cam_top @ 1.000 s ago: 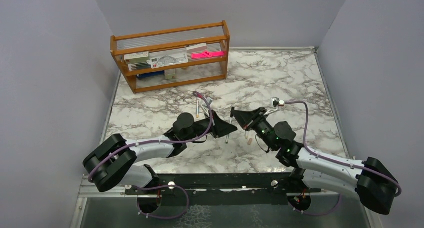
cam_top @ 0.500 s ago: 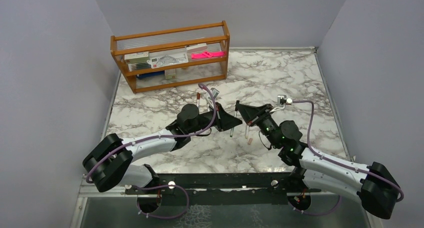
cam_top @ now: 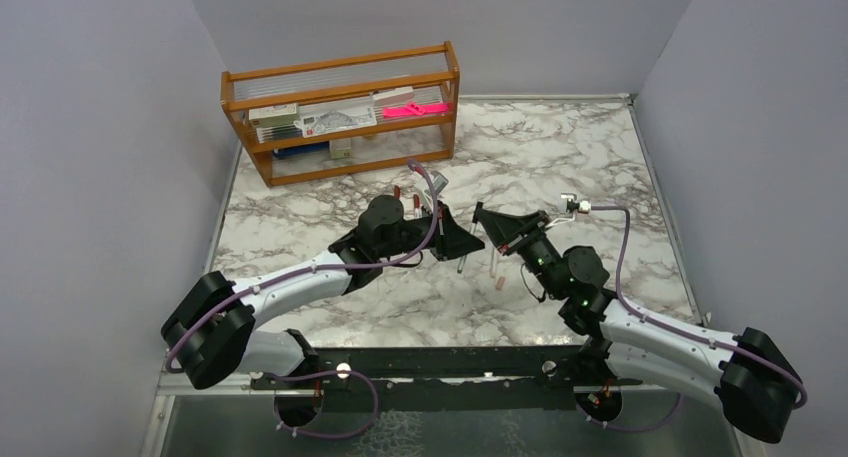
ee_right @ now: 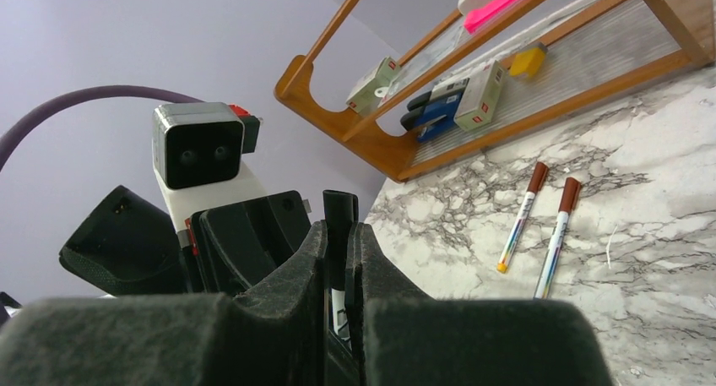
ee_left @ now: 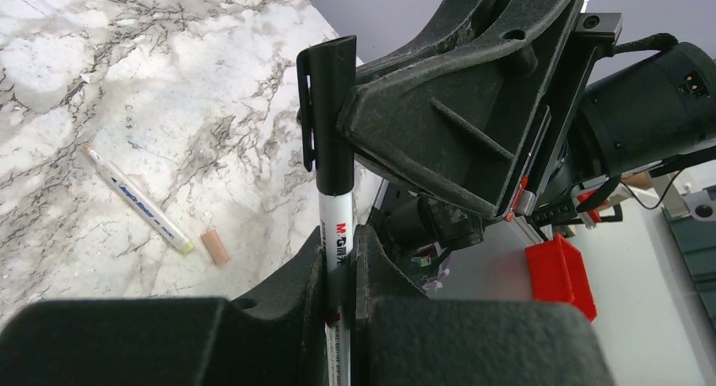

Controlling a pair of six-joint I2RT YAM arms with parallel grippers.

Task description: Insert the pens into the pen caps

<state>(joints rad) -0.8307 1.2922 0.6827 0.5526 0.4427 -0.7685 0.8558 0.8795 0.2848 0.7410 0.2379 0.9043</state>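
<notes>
Centrally, held above marble table (cam_top: 560, 157): white pen (ee_left: 336, 225) pinched tight in left gripper (ee_left: 340, 252), black cap (ee_left: 331, 107) pinched in right gripper (ee_right: 340, 234), cap over pen tip. Possibly left half-seated or jammed through skewed push or slipping pads.

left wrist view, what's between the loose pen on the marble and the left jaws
In that view, a pale peach cap lies just past the loose pen's rear end; the rest is bare marble up to the left gripper.
</notes>
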